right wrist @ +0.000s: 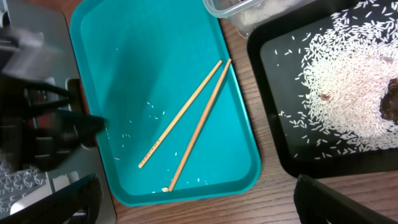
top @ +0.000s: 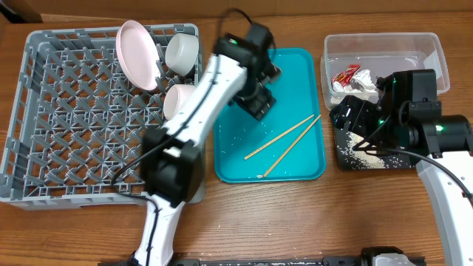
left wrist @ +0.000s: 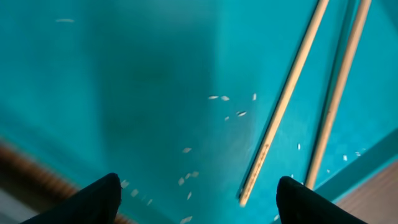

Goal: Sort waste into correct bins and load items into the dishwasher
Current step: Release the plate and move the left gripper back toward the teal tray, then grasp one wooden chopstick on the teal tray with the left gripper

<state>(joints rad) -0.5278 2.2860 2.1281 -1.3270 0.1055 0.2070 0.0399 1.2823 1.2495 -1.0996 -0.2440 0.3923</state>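
Hidden: the right arm covers most of the black tray (right wrist: 289, 152) in the overhead view; the rice (right wrist: 339, 93) is cut off at the right wrist view's edge.
Left gripper (left wrist: 199, 199): fingers spread wide, empty, pointing down over the teal tray (right wrist: 124, 74).
Right gripper (right wrist: 199, 202): spread wide, empty, above the black tray.
Chopsticks (right wrist: 180, 114): side by side on the teal tray.

Chopsticks (top: 279, 137) flat on teal tray (top: 295, 81); plate (top: 138, 54), 2 bowls (top: 182, 52) in rack (top: 66, 111); rice (right wrist: 336, 81) in blk tray (right wrist: 270, 87).

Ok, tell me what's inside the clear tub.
A red wrapper and crumpled white napkin lie in the clear tub; the right arm hides its front edge.
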